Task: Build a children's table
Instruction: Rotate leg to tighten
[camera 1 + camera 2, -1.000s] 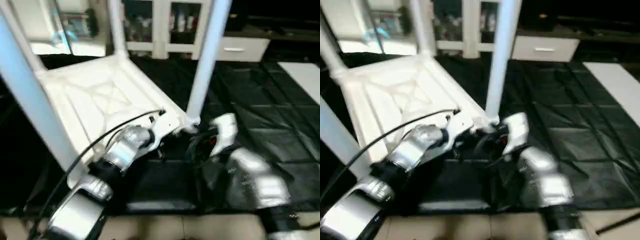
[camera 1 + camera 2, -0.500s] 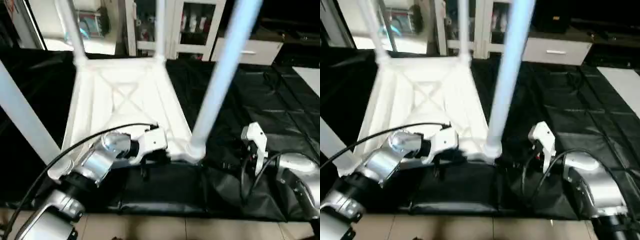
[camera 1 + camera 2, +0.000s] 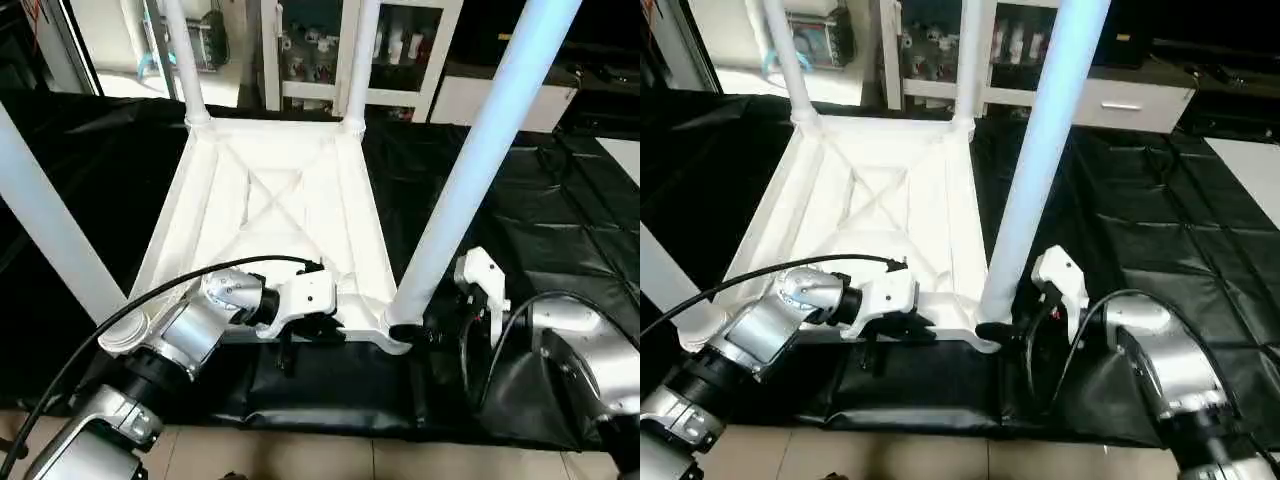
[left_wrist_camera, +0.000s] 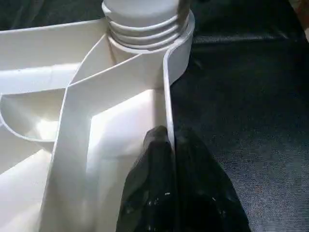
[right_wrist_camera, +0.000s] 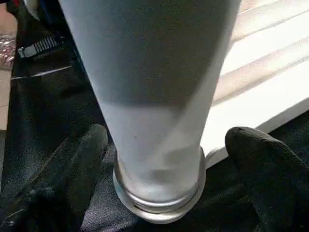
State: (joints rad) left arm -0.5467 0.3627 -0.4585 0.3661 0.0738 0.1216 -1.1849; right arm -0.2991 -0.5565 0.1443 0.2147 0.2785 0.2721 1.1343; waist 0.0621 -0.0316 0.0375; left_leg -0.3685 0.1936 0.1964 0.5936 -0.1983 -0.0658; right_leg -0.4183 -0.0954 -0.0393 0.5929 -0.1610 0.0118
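- I see the table top (image 3: 265, 215) lying underside-up on the black floor mat (image 3: 560, 220), legs in its corner sockets.
- My left pincer (image 4: 171, 145) is clenched on its rim.
- My right pincer (image 5: 166, 159) stands released around the near leg (image 3: 470, 170).

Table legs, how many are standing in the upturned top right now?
4: far-left corner leg, far-right corner leg, near-right corner leg between the open right gripper fingers, near-left corner leg.

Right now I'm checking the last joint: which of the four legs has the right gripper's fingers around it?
The near-right leg: the open right gripper straddles its base, fingers apart from it. The other three legs stand away from it.
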